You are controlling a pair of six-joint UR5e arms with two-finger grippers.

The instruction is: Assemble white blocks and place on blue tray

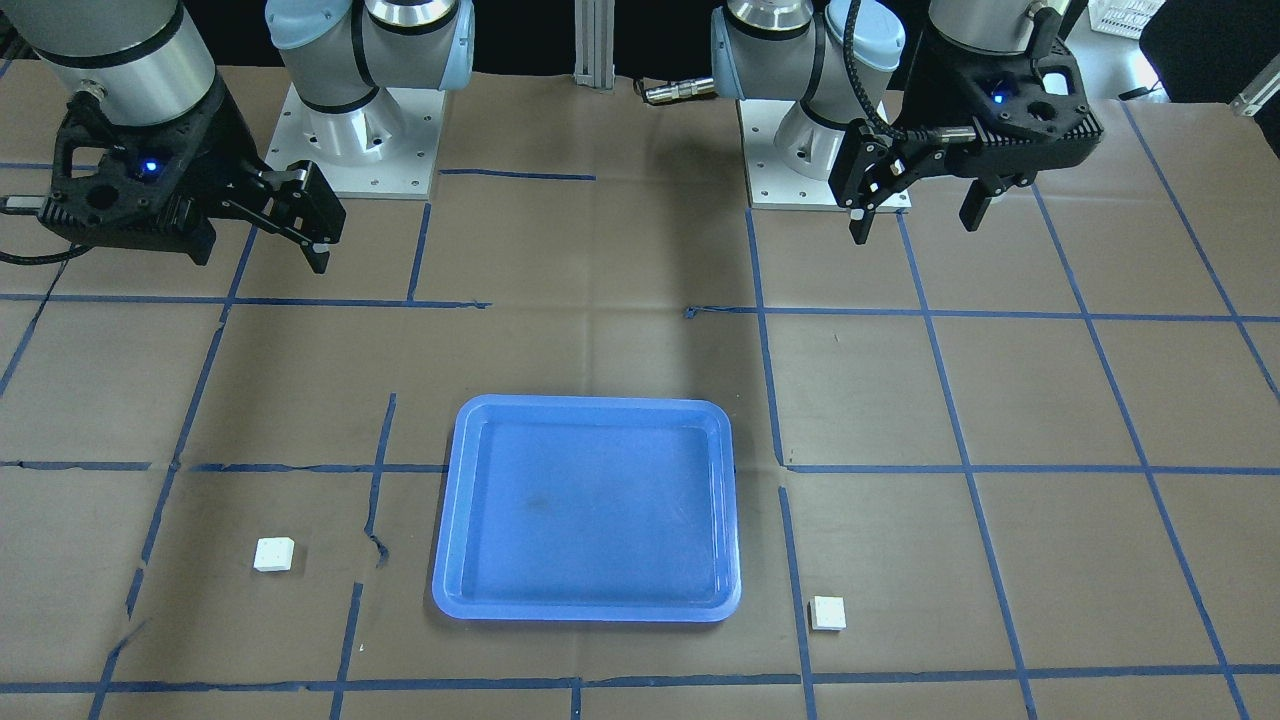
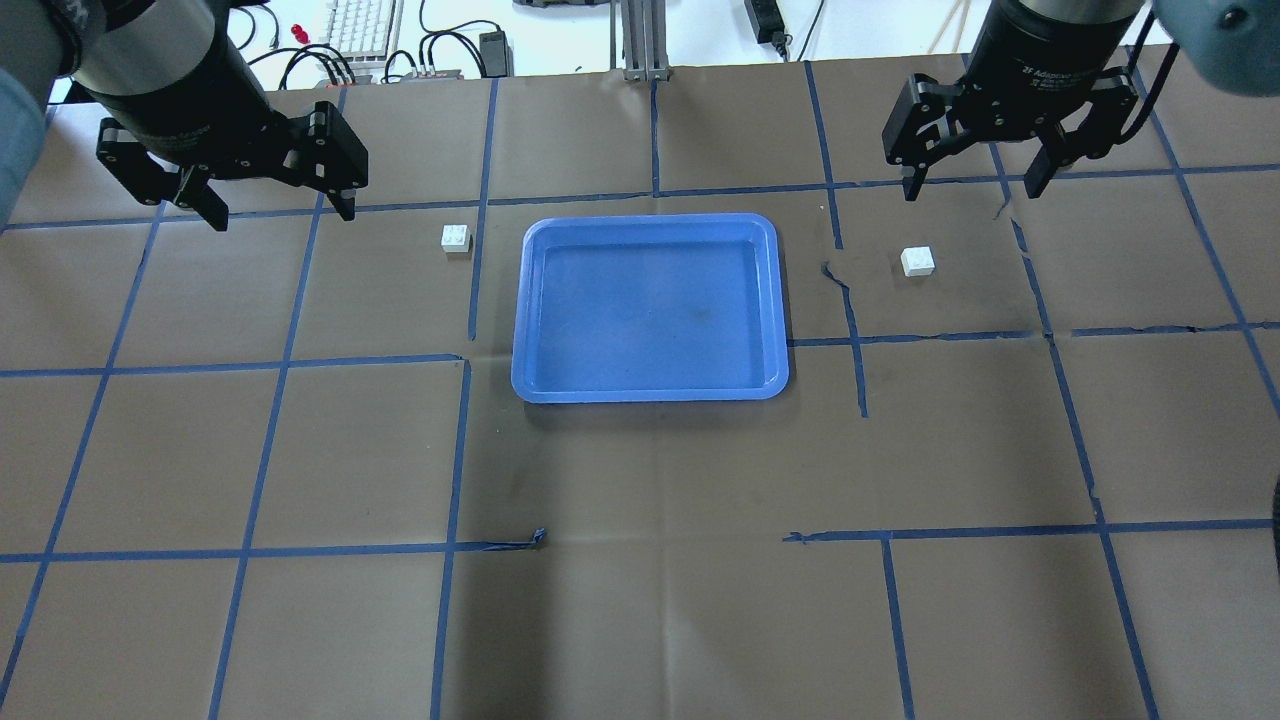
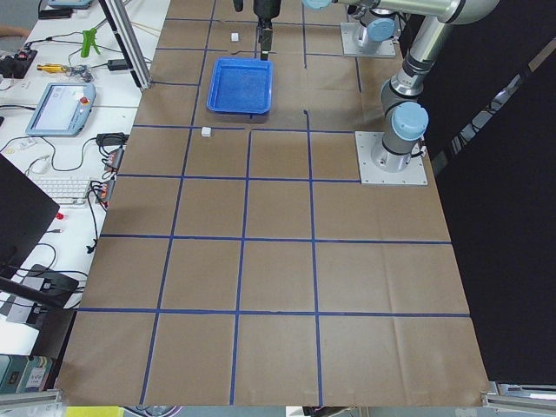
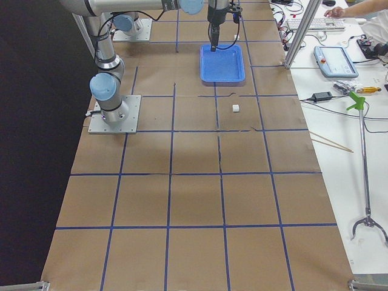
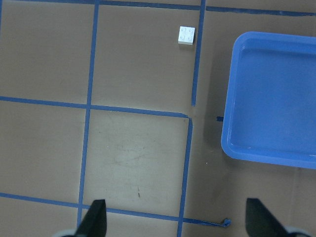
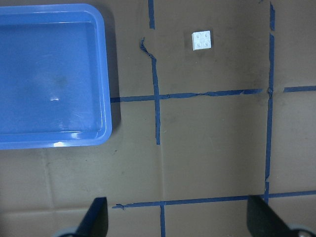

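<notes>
hovering with left gripper (image 2: 282, 212) and right gripper (image 2: 971, 190) spread, empty | seeing small white square studded plastic brick (image 2: 456, 239) lying left of large rectangular blue plastic tray (image 2: 650, 219), second white brick (image 2: 917, 261) right of it | risking off-centre pinching skidding bricks, studs misaligning

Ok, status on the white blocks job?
Left hand open, right hand open, both empty. White blocks unjoined, one each side of blue tray. Nothing blocking.

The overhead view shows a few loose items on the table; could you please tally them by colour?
white blocks: 2, one on either side of the tray
blue tray: 1
Total: 3
</notes>
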